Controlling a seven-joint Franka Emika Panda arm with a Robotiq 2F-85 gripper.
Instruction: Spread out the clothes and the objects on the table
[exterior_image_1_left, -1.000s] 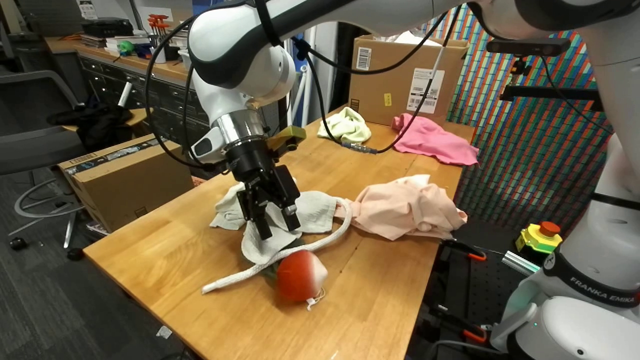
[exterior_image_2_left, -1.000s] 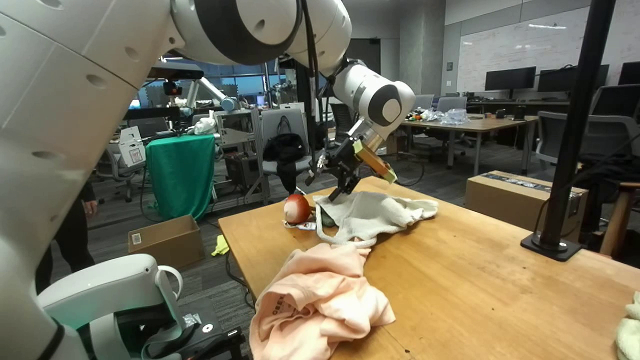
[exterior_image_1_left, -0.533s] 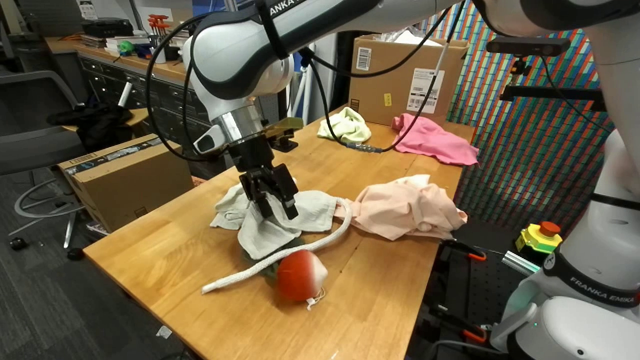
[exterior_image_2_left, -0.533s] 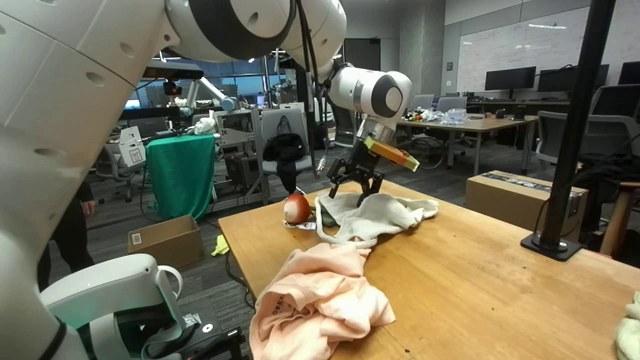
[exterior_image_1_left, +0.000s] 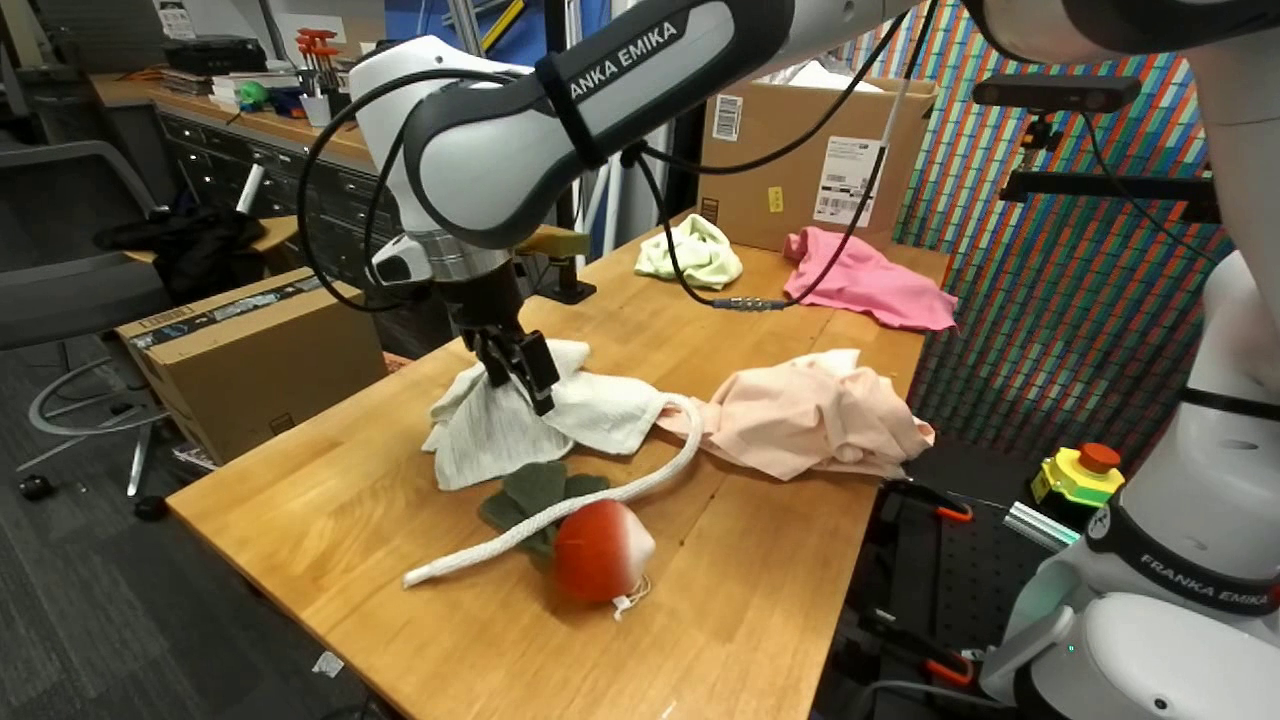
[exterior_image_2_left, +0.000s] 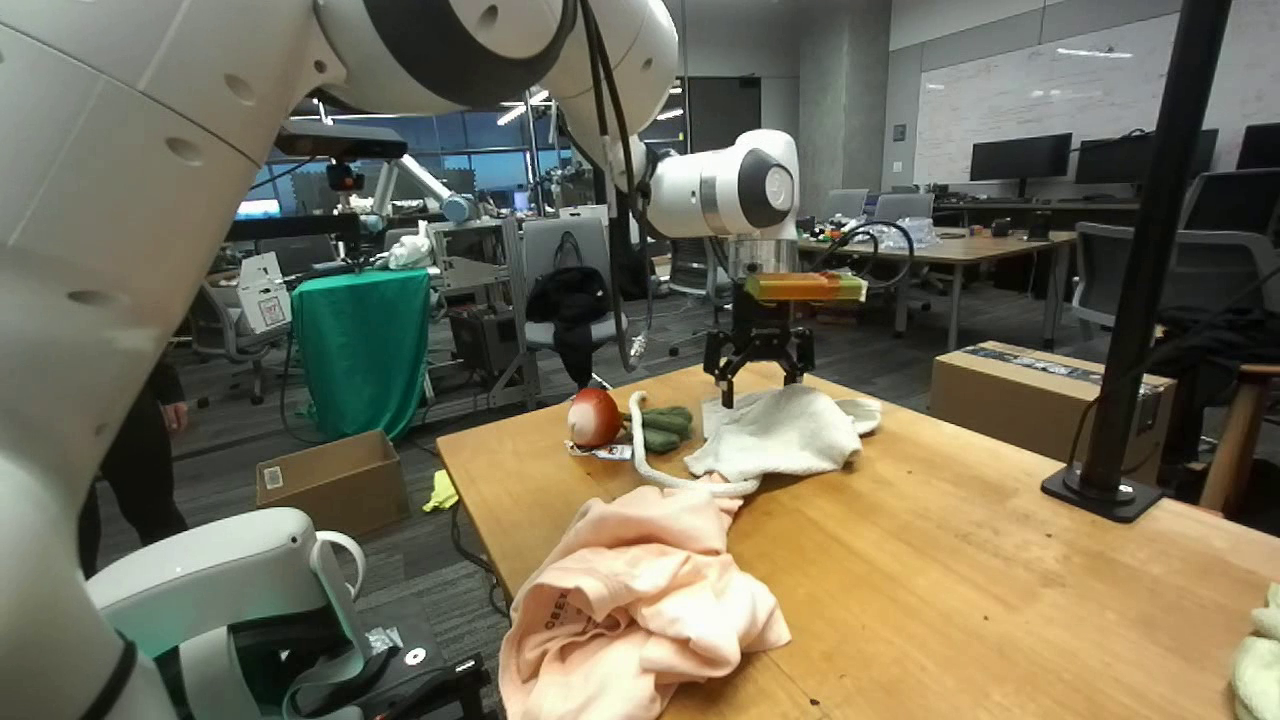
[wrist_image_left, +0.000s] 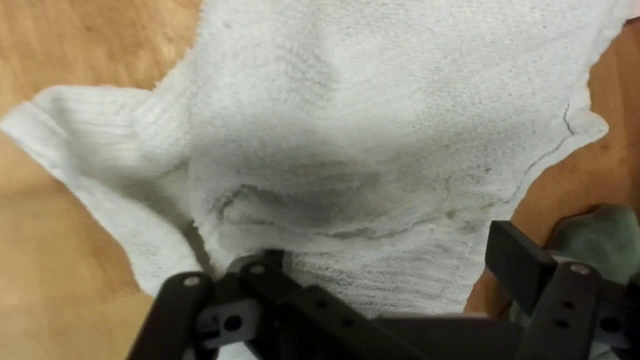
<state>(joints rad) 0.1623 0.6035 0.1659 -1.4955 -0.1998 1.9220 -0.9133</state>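
My gripper (exterior_image_1_left: 522, 393) is low over the crumpled off-white cloth (exterior_image_1_left: 490, 440), fingers apart. In an exterior view the open fingers (exterior_image_2_left: 760, 390) point down at the cloth (exterior_image_2_left: 775, 440). In the wrist view the gripper (wrist_image_left: 392, 252) spans part of the cloth (wrist_image_left: 350, 100); one fingertip is hidden at a fold. A red and white radish-like toy (exterior_image_1_left: 592, 550) with green leaves (exterior_image_1_left: 535, 490) lies nearer the table corner. A white rope (exterior_image_1_left: 640, 488) curves over the leaves. A peach garment (exterior_image_1_left: 810, 415) lies bunched beside the rope.
A light green cloth (exterior_image_1_left: 690, 252) and a pink cloth (exterior_image_1_left: 870, 280) lie at the far end of the table (exterior_image_1_left: 720, 600). A large cardboard box (exterior_image_1_left: 750, 170) stands behind them. A black pole (exterior_image_2_left: 1100, 495) is fixed at the table edge.
My gripper has moved away from the toy and turned upright. The off-white cloth has shifted the same way, uncovering the toy's green leaves. The toy, rope and peach garment look about the same.
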